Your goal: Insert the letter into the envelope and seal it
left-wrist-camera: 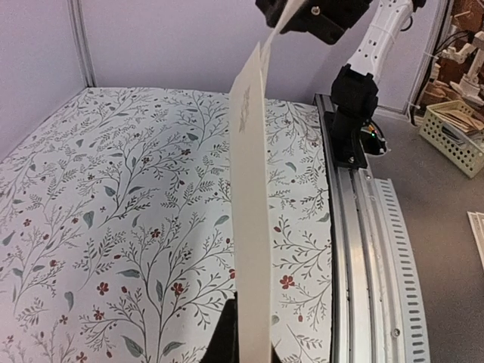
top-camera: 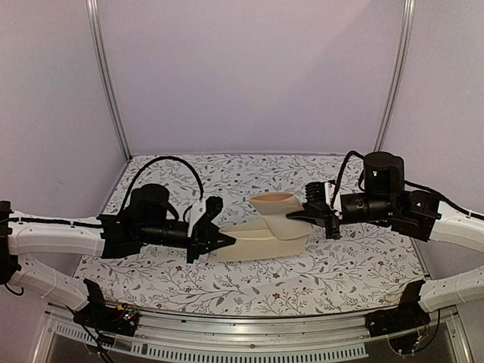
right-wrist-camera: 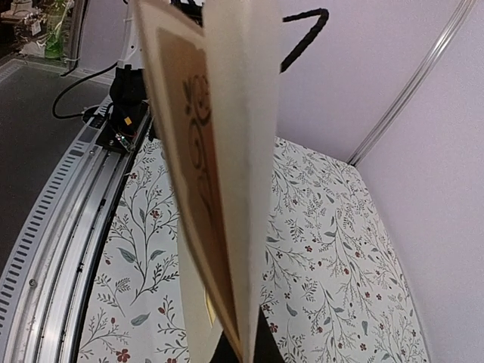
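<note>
- Envelope (top-camera: 253, 246): cream, mid-table, held with a long edge down rather than lying flat. The left wrist view shows it edge-on, as a thin upright strip running away from the camera.
- Left gripper (top-camera: 221, 243): fingers together, clamped on the envelope's left end. Its arm reaches in from the left side.
- Right gripper (top-camera: 296, 216): jaws closed on the letter (top-camera: 274, 201), at the envelope's right end and a little higher than the left gripper.
- Letter: tan, with a dark ornamental border that is readable in the right wrist view. Its top edge bows up and toward the back wall (top-camera: 249, 76), above the envelope's upper edge.
- Cream sheet: runs alongside the letter's face right down to the right fingers (cannot tell whether it is pinched too, or whether it is the flap).
- Envelope's lower edge: over the floral cloth (top-camera: 340, 265). Contact or gap cannot be told.
- Room fore and aft: bare cloth shows behind the paper up to the back wall, and in front of it down to the aluminium rail (top-camera: 265, 329).
- Room sideways: patterned cloth shows past both wrists out to the side panels. A slanted metal post (top-camera: 106, 83) marks the left corner, with a matching one on the right.
- Near edge: both arm bases sit on the rail at the corners, well apart from the paper.
- Off-table: a pale slatted basket (left-wrist-camera: 454, 136) stands beyond the rail, seen only from the left wrist.
</note>
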{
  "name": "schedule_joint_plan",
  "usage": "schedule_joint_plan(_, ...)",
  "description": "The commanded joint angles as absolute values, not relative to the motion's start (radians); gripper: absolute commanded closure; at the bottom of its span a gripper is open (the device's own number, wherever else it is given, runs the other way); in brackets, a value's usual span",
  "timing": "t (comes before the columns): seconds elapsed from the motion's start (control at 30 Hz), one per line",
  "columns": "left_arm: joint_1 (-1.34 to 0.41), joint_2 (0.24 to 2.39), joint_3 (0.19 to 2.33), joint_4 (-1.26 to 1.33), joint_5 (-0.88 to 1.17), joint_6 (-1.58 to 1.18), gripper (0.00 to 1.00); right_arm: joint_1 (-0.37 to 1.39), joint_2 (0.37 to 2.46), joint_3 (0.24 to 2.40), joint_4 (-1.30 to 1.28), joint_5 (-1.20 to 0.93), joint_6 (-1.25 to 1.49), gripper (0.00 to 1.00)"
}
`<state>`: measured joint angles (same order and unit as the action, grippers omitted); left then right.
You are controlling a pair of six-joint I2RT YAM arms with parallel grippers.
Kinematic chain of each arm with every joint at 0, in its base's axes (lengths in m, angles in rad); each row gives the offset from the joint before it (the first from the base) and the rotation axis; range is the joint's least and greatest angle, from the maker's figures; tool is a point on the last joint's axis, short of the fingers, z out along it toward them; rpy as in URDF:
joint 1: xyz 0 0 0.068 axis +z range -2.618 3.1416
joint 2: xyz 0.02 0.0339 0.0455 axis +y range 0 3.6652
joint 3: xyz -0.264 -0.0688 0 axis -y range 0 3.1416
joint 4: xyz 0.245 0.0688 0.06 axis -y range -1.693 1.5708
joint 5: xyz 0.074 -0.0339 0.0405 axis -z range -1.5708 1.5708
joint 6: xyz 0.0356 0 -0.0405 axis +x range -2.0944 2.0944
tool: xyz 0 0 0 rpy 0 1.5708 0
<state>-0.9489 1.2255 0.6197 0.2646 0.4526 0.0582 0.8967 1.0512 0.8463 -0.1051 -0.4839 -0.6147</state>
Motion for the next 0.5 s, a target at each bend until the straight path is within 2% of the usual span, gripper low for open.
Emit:
schedule_joint_plan(0.0, -0.941, 1.230, 0.611, 0.302, 0.418, 0.044, 1.00, 0.902, 1.057, 0.877, -0.121, -0.442, -0.646, 1.00)
schedule_joint_plan(0.47, -0.931, 1.252, 0.620, 0.318, 0.468, 0.028, 1.00, 0.903, 1.103, 0.966, -0.202, -0.408, -0.663, 1.00)
